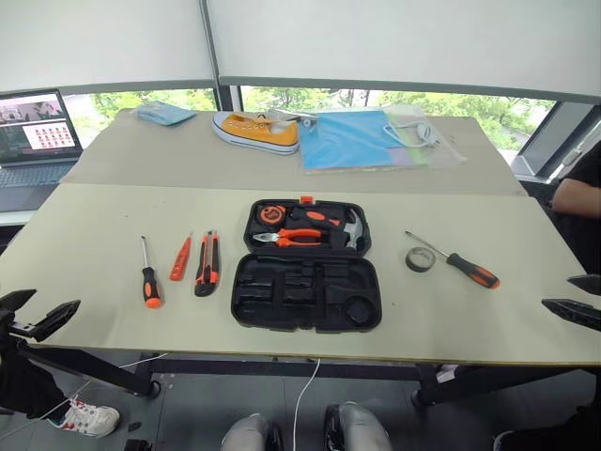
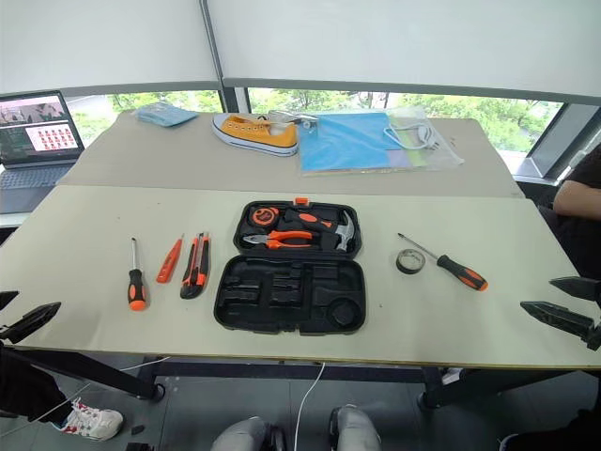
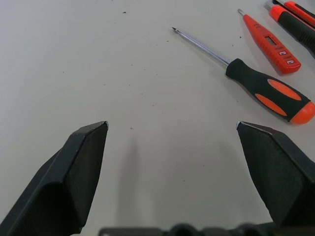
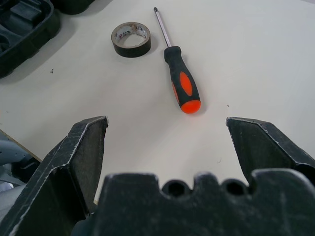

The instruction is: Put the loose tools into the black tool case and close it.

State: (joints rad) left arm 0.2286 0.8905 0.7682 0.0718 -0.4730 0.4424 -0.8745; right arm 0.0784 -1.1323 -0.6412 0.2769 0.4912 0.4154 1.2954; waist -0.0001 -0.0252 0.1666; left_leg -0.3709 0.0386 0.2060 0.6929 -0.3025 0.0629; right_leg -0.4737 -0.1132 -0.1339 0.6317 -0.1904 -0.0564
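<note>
The black tool case (image 1: pixel 306 294) lies open mid-table, its far half holding pliers and a hammer, its near half with bare recesses. Left of it lie a screwdriver (image 1: pixel 148 274), a slim orange tester screwdriver (image 1: pixel 180 259) and a utility knife (image 1: pixel 207 264). To the right of the case sit a dark tape roll (image 1: pixel 420 259) and a second screwdriver (image 1: pixel 460 263). My left gripper (image 1: pixel 33 313) hangs open at the table's near left edge, short of the left screwdriver (image 3: pixel 256 81). At the near right edge my right gripper (image 1: pixel 580 299) is open, short of the right screwdriver (image 4: pixel 178 73) and tape roll (image 4: pixel 131 39).
A second table behind carries an orange sneaker (image 1: pixel 255 131), a blue folder (image 1: pixel 352 139) with cables and a light blue pouch (image 1: pixel 163 114). A laptop (image 1: pixel 36 137) stands at the far left. A person's arm (image 1: pixel 575 195) shows at the right edge.
</note>
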